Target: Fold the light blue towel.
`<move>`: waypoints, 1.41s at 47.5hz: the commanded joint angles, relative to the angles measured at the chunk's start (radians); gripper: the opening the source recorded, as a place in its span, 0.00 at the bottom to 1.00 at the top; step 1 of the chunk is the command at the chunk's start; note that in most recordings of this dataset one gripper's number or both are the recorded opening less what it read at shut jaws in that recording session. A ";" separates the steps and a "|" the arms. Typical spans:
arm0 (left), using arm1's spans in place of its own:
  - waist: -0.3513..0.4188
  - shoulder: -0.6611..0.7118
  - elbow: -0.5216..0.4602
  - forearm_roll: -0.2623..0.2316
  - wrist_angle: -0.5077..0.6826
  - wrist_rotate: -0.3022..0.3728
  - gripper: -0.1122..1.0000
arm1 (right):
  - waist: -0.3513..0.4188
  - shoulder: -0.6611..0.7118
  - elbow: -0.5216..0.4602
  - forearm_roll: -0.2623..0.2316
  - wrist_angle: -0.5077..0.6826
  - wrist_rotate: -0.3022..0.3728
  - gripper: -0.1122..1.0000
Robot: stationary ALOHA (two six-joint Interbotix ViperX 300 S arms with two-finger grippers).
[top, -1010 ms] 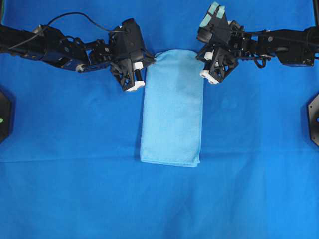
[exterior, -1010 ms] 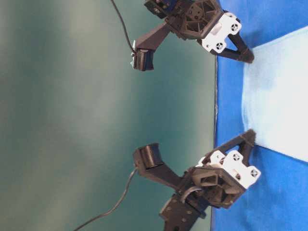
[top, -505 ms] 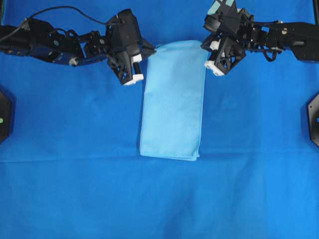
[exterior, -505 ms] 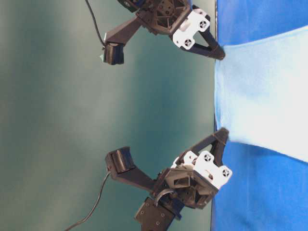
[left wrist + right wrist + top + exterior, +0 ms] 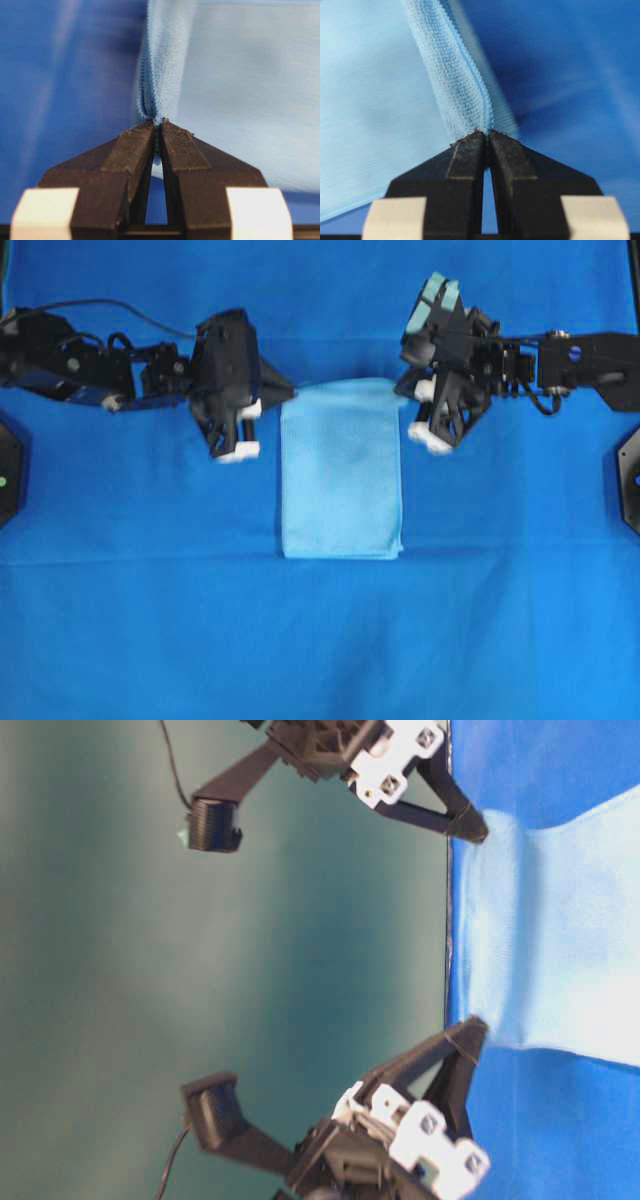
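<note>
Both grippers, left gripper (image 5: 285, 395) and right gripper (image 5: 403, 393), had carried the light blue towel's (image 5: 341, 480) top corners, pinched tight, down toward frame centre, shortening it; the second fold looked only just begun.

Pale sky-blue towel (image 5: 341, 475) on a deep royal-blue cloth (image 5: 320, 640); black hands with white blocks.

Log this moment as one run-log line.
phase: second fold | left hand: shut on light blue towel far-left corner | right hand: shut on far-right corner | near edge: flat on blue cloth
</note>
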 commanded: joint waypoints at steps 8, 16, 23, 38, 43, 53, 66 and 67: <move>-0.146 -0.048 0.018 -0.002 0.017 -0.006 0.13 | 0.161 -0.032 0.000 0.029 0.052 0.091 0.13; -0.232 -0.035 0.009 -0.003 0.015 -0.043 0.13 | 0.247 -0.031 0.002 0.029 0.086 0.169 0.13; -0.302 -0.018 0.002 -0.005 0.012 -0.046 0.13 | 0.304 -0.026 0.003 0.029 0.097 0.212 0.13; -0.333 0.089 -0.009 -0.008 -0.028 -0.063 0.13 | 0.325 0.035 0.002 0.029 0.061 0.218 0.13; -0.334 0.103 -0.011 -0.008 -0.044 -0.097 0.13 | 0.328 0.061 0.003 0.031 0.006 0.219 0.13; -0.339 0.103 -0.012 -0.008 -0.046 -0.120 0.13 | 0.330 0.087 0.003 0.034 -0.048 0.219 0.13; -0.339 0.089 -0.026 -0.006 -0.041 -0.109 0.35 | 0.334 0.087 -0.011 0.034 -0.048 0.219 0.33; -0.341 0.084 -0.026 -0.006 -0.040 -0.106 0.40 | 0.337 0.087 -0.012 0.034 -0.046 0.218 0.38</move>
